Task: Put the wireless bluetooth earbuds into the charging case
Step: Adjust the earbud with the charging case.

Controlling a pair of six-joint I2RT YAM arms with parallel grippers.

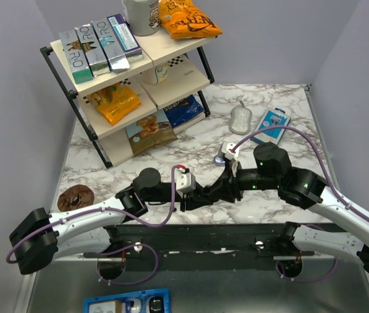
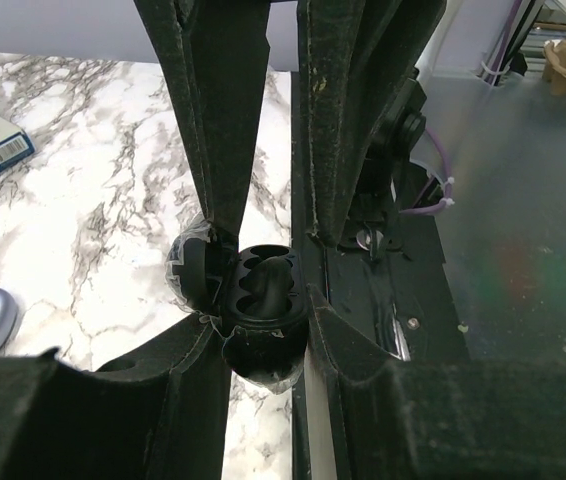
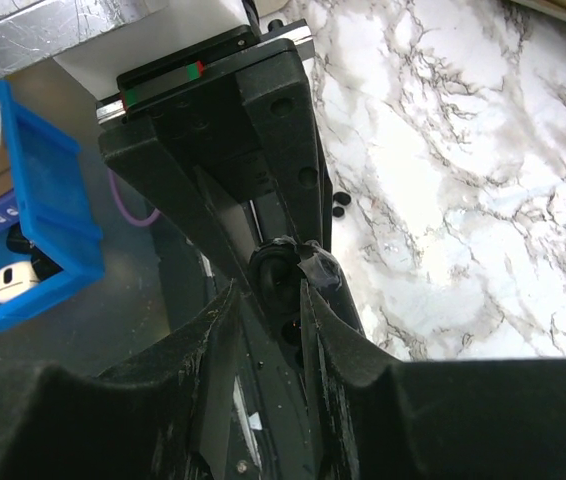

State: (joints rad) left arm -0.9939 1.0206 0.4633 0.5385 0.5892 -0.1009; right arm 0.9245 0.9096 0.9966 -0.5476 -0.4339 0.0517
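1. Charging case (image 2: 263, 300) was held above the near edge of the marble table (image 1: 106, 173), black, with its lid (image 2: 188, 262) open to one side.
2. The left gripper (image 2: 268, 335) was clamped on the case's lower body, one finger pressed against each side.
3. The right gripper (image 3: 273, 290) met it from the opposite side. Its fingers stood narrowly apart, flanking the case's open top, and whether they pressed on it could not be told.
4. Two tiny black specks, apparently the earbuds (image 3: 340, 210), lay together on the marble just beside the left gripper, outside the case.
5. A blue bin (image 3: 23, 200) stood on the grey surface past the table's edge.
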